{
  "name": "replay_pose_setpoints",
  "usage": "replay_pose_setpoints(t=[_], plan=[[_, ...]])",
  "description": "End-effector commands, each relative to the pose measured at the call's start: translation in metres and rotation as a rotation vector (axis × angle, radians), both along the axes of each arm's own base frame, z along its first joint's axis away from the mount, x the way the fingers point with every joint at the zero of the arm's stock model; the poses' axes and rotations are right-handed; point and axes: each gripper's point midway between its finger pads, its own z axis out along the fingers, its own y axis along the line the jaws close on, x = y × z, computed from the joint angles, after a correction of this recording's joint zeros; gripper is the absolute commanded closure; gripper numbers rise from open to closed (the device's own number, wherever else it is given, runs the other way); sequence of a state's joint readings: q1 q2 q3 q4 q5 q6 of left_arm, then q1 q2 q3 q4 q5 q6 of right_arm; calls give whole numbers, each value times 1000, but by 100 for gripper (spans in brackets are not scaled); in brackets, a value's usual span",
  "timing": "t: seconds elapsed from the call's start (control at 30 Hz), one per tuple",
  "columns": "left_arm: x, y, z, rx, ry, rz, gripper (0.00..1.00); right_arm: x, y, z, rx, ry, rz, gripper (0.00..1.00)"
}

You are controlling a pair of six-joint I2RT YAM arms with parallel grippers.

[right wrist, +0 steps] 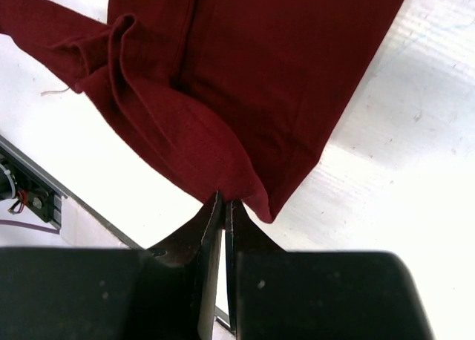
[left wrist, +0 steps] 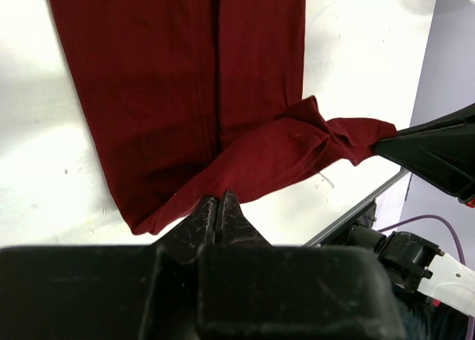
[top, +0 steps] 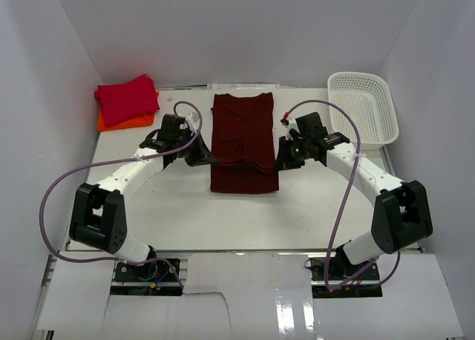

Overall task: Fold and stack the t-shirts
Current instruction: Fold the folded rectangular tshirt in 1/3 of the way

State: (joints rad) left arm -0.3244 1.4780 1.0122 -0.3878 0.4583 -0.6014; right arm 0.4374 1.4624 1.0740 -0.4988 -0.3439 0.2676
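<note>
A dark maroon t-shirt (top: 243, 139) lies in the middle of the table as a long strip, its near part folded up over itself. My left gripper (top: 210, 160) is shut on the fold's left edge, and the left wrist view shows its tips (left wrist: 219, 199) pinching the maroon cloth (left wrist: 185, 95). On the opposite edge my right gripper (top: 280, 162) is shut, its tips (right wrist: 225, 203) nipping a raised fold of the shirt (right wrist: 282, 73). At the back left a crimson t-shirt (top: 128, 99) lies folded on top of an orange t-shirt (top: 122, 122).
A white mesh basket (top: 356, 74) stands at the back right, beside the right arm. White walls close in the table (top: 312, 206) on the left, back and right. Purple cables loop out from both arms.
</note>
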Motion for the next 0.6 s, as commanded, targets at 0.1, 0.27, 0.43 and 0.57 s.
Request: replay_pose_setpoints(t=[0.1, 0.27, 0.43, 0.57], plan=[[33, -1, 25, -7, -89, -14, 100, 31, 7, 16, 14, -63, 22, 92], [48, -1, 22, 2, -91, -17, 100, 50, 10, 21, 19, -77, 18, 92], [59, -1, 18, 7, -83, -14, 100, 66, 12, 24, 21, -87, 15, 92], [69, -1, 21, 10, -96, -14, 100, 79, 13, 26, 16, -91, 14, 92]])
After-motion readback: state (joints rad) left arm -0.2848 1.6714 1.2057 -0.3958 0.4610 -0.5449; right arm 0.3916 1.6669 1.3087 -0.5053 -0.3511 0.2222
